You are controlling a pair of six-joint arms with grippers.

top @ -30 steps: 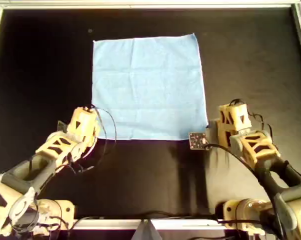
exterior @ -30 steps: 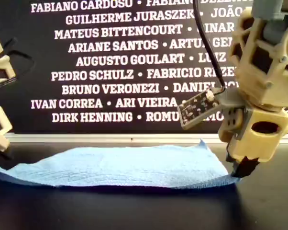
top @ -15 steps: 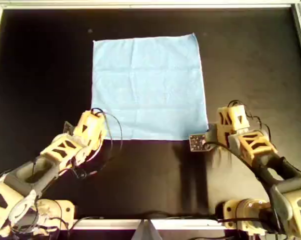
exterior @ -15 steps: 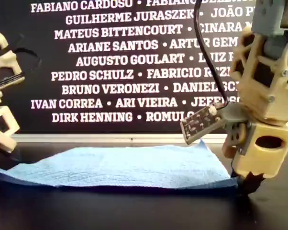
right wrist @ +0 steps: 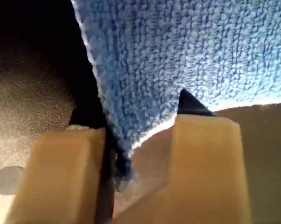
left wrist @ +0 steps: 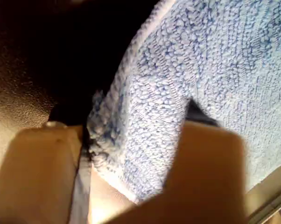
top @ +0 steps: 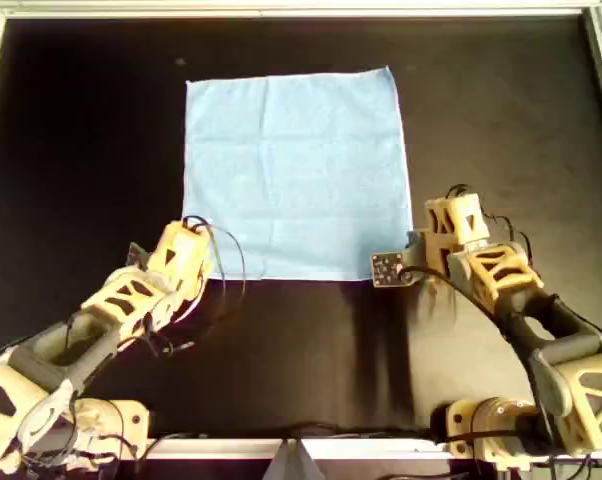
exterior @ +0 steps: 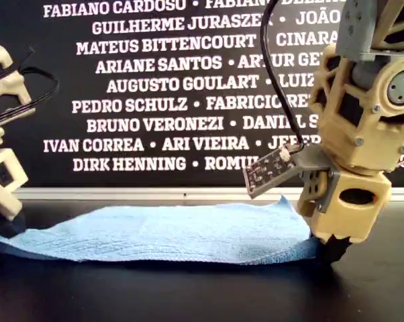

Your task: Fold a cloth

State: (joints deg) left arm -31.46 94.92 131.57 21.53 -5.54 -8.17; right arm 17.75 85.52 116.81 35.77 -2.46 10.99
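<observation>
The light-blue cloth (top: 296, 170) lies flat and square on the black table, also seen low in the exterior view (exterior: 162, 231). One tan arm's gripper (top: 193, 232) is at its near corner on the overhead view's left, another arm's gripper (top: 419, 252) at its near corner on the right. The wrist views do not show which arm is which. My first gripper (left wrist: 131, 154) has its jaws apart around a bunched cloth corner (left wrist: 131, 140). My second gripper (right wrist: 138, 140) has its jaws apart with a cloth corner (right wrist: 124, 140) hanging against one finger.
A metal frame (top: 301, 10) borders the black table. A small circuit board (top: 388, 268) sticks out from the arm on the overhead view's right, over the cloth's near edge. A wall of white names (exterior: 155, 80) stands behind the table in the exterior view.
The arm on the overhead view's right moved left and lower onto the cloth's near corner, which now curls up slightly. The other arm shifted slightly along the near edge, then held still.
</observation>
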